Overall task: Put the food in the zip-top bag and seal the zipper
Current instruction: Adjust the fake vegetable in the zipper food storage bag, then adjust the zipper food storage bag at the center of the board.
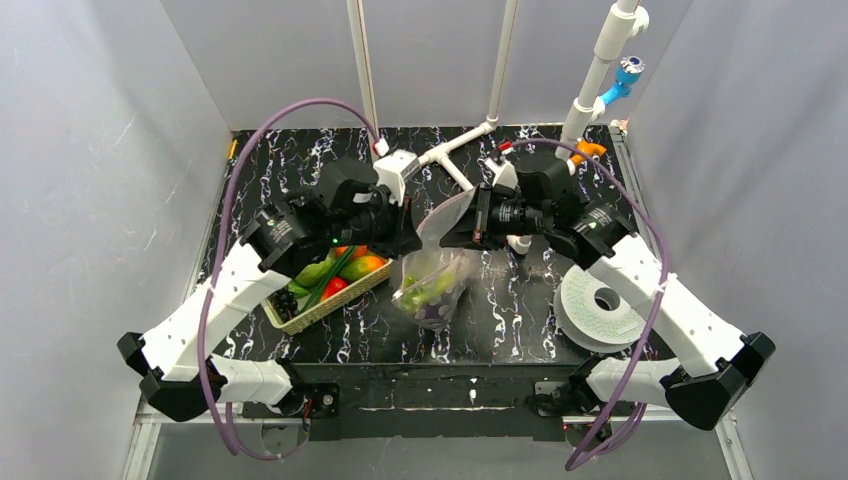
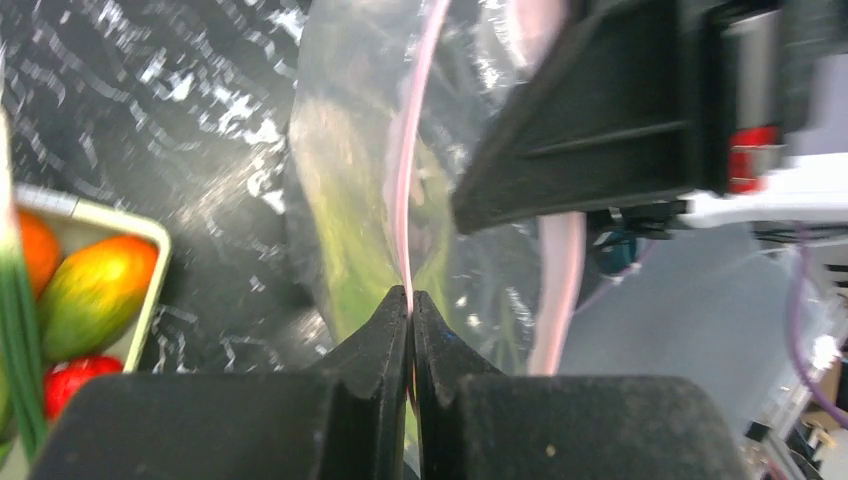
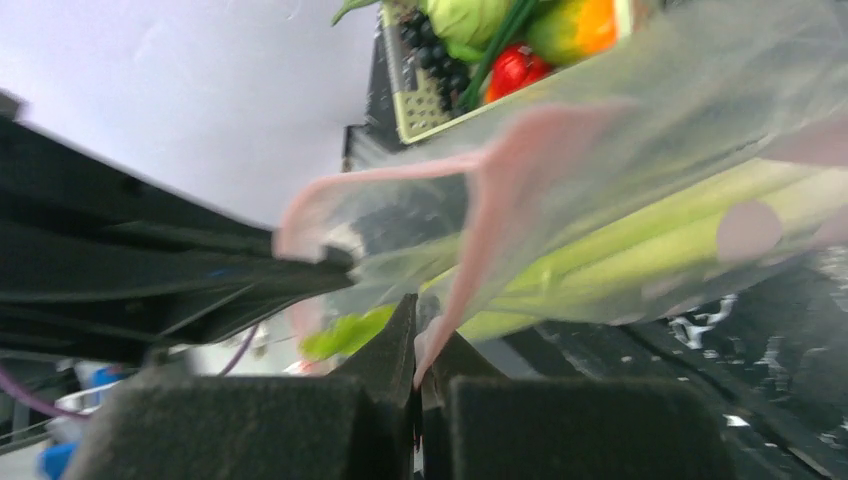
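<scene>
you are pinching the zipper (image 2: pixel 405 170) with left gripper (image 2: pixel 411 300) and right gripper (image 3: pixel 418 330), both clamped on it, the zip-top bag (image 1: pixel 440 275) hanging mid-frame. be stretching the strip straight before pressing along it.

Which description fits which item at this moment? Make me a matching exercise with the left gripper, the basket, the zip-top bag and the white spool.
Column one:
1. left gripper
2. basket
3. zip-top bag
4. white spool

Column two:
A. lies flat on the table, far right
B. shut on the pink zipper
C. has green stalks inside
D. holds red and orange food, left of the bag

Pairs: 1-B, 2-D, 3-C, 4-A.
</scene>
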Motion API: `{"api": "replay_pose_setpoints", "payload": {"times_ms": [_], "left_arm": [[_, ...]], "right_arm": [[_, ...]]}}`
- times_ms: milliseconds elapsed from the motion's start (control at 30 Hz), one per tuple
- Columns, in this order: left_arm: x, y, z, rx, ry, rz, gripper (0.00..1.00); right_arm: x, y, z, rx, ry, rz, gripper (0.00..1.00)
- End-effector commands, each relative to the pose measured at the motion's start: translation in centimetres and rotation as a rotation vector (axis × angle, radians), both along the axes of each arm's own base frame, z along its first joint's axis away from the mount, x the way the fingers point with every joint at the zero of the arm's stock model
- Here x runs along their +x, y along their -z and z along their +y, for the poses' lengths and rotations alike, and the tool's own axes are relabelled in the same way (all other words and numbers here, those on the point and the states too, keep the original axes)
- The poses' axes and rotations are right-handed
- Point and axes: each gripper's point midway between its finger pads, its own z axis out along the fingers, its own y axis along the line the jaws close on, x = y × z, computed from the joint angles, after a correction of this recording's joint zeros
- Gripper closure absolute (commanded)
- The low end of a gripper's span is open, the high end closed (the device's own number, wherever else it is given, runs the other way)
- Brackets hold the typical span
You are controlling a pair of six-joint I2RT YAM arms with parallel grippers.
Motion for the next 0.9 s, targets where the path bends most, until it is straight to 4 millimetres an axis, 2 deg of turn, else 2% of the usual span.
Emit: {"api": "replay_pose_setpoints", "payload": {"times_ms": [0,33,100,233,300,367,533,600,633,733,800,867], "left_arm": [[-3.3,-7.3,-1.2,-0.212,0.155,-0.043,1.00],[-3.3,-7.2,-1.3,-0.219,0.147,-0.029,1.00],[-3.0,-5.6,-1.7,-0.210,0.133,0.000,1.00],[-1.5,1.1,-1.4,-0.038,0.058,0.115,1.00],[-0.9,2.7,-1.0,0.036,0.027,0.155,1.00],[-1.2,1.9,-1.3,0.007,0.046,0.147,1.00],[-2.5,-3.6,-2.5,-0.207,0.149,0.030,1.00],[-2.6,-4.6,-2.8,-0.254,0.160,-0.001,1.00],[-2.0,-4.3,-2.5,-0.245,0.119,-0.009,1.00],[-0.5,-0.9,-1.7,-0.154,-0.005,0.051,1.00],[-0.8,0.9,-2.4,-0.145,0.000,0.126,1.00],[-1.6,0.9,-3.2,-0.183,0.029,0.173,1.00]], "right_arm": [[-0.5,-4.0,-3.2,-0.106,-0.001,-0.333,0.99],[-0.5,-4.2,-3.7,-0.120,0.010,-0.368,0.99],[-0.2,-3.8,-4.1,-0.138,0.034,-0.393,0.98],[1.6,-1.1,-4.0,-0.188,0.080,-0.382,0.98],[2.0,-0.3,-3.9,-0.212,0.080,-0.353,0.99],[2.3,-0.4,-4.1,-0.234,0.082,-0.365,0.99],[2.7,-2.3,-5.3,-0.285,0.103,-0.426,0.99],[2.3,-3.3,-5.2,-0.259,0.089,-0.433,0.99],[2.0,-3.6,-4.9,-0.235,0.076,-0.437,0.99],[1.6,-3.3,-4.2,-0.176,0.060,-0.436,0.99],[1.9,-2.3,-3.9,-0.178,0.063,-0.417,0.99],[2.1,-0.8,-3.7,-0.199,0.067,-0.384,0.95]]}}
